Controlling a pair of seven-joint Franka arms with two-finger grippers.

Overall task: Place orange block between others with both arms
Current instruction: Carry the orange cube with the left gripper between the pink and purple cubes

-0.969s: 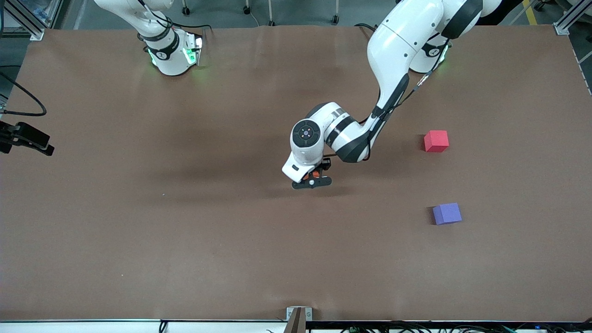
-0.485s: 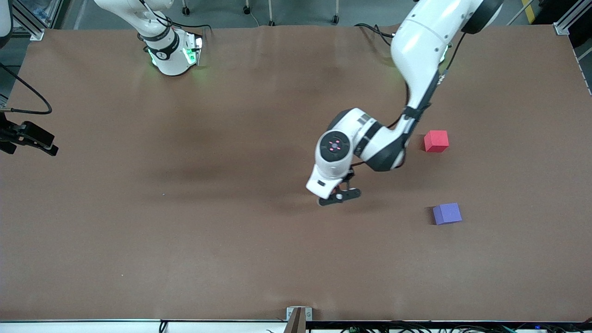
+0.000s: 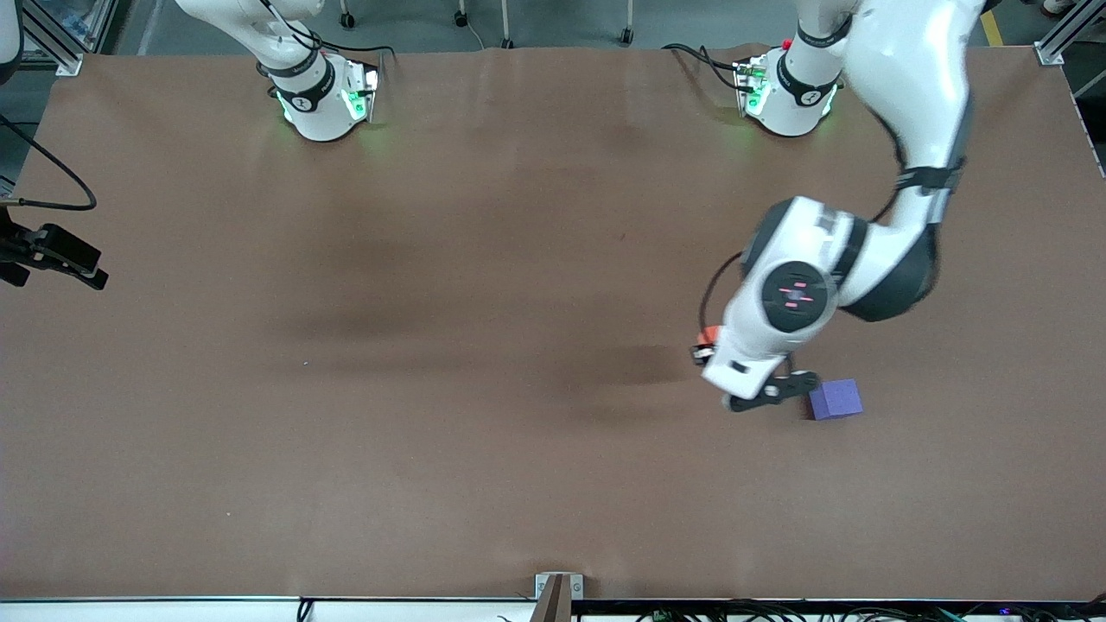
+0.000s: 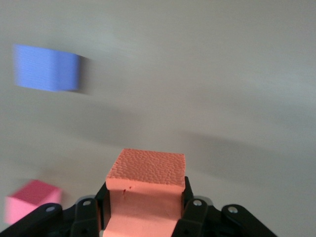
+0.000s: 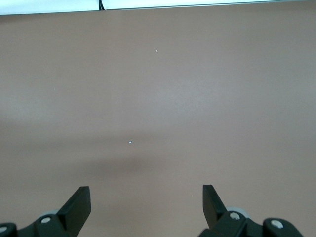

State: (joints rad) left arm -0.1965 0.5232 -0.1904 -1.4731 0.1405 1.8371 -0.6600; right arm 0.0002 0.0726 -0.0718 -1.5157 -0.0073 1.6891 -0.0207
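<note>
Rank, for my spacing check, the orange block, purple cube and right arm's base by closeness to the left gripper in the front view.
1. Orange block, in the left gripper.
2. Purple cube, beside it.
3. Right arm's base, at its table end.

Just a big brown table, some black cables off the right arm's end, and a small metal bracket at its near edge.

orange block: matt, pebbled, perhaps foam | table: matt brown | arms: glossy white
</note>
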